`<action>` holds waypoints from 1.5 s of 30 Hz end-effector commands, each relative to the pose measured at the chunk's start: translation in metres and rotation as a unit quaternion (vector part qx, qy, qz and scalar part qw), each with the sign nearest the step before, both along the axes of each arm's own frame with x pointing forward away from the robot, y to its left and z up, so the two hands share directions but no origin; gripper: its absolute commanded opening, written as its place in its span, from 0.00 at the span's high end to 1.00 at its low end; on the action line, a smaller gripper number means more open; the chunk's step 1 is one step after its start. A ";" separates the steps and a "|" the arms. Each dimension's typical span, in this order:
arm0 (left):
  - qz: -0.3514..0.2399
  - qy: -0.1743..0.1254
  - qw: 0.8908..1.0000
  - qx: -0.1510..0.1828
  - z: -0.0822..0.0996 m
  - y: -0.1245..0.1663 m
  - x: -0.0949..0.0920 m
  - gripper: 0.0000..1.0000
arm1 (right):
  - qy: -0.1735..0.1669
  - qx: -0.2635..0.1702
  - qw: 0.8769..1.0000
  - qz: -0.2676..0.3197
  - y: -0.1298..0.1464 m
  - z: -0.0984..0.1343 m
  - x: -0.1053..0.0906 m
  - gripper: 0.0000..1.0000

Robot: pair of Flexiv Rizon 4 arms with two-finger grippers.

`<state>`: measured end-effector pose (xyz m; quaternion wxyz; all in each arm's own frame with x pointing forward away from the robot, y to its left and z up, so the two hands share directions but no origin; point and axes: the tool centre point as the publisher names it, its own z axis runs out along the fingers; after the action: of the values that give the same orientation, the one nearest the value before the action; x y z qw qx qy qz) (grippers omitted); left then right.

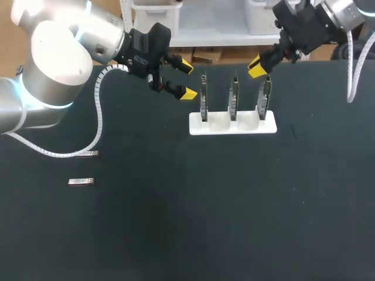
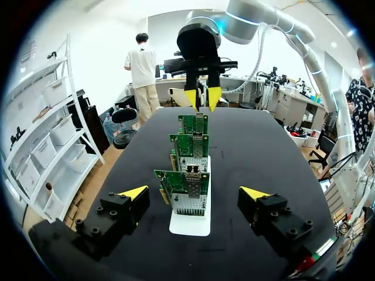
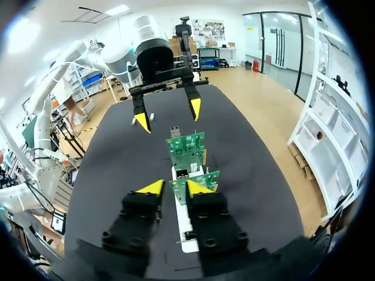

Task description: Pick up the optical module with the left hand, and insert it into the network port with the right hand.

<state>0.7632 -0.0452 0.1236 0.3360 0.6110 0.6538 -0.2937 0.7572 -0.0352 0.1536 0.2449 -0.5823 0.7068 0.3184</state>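
A white stand (image 1: 220,124) at the back middle of the table holds three upright green network cards (image 1: 233,96). My right gripper (image 1: 257,67) hovers just over the top of the right-hand card (image 1: 265,98). Its yellow tips stand a little apart with nothing between them, as the right wrist view shows (image 3: 174,187). My left gripper (image 1: 187,79) is wide open and empty, just left of the left-hand card (image 1: 203,98). From its wrist (image 2: 194,193) the cards (image 2: 187,184) line up ahead, with the right gripper (image 2: 202,98) beyond them. Two small silver optical modules (image 1: 80,181) (image 1: 88,154) lie at the table's left.
The table (image 1: 234,222) is covered in black cloth. A white spiral cable (image 1: 96,117) hangs in a loop from my left arm, clear of the cloth.
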 end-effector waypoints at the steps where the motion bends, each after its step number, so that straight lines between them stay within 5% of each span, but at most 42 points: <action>1: 0.000 0.000 1.000 0.001 0.000 0.000 0.001 0.00 | -0.001 0.000 1.000 -0.001 0.000 0.000 -0.002 0.00; 19: 0.000 0.000 1.000 0.001 0.000 0.000 0.001 0.00 | -0.001 0.000 1.000 -0.001 0.000 0.000 -0.002 0.00; 25: 0.005 -0.056 0.998 0.014 0.012 0.011 -0.003 0.00 | -0.001 0.000 1.000 -0.001 0.000 0.000 -0.002 0.00; 31: 0.029 -0.131 0.987 0.095 0.013 0.048 -0.006 0.00 | -0.001 0.000 1.000 -0.001 0.000 0.000 -0.002 0.00; 34: 0.042 -0.151 0.972 0.176 0.002 0.071 -0.009 0.00 | -0.001 0.000 1.000 -0.001 0.000 0.000 -0.002 0.00; 37: 0.067 -0.127 0.958 0.249 -0.016 0.099 -0.009 0.00 | -0.001 0.000 1.000 -0.001 0.000 0.000 -0.002 0.00; 45: 0.141 -0.069 0.925 0.346 -0.045 0.177 -0.017 0.00 | -0.001 0.000 1.000 -0.001 0.000 0.000 -0.002 0.00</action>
<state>0.7562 0.1170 0.0735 0.2678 0.6438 0.7161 -0.0322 0.7569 -0.0351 0.1535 0.2452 -0.5823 0.7068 0.3183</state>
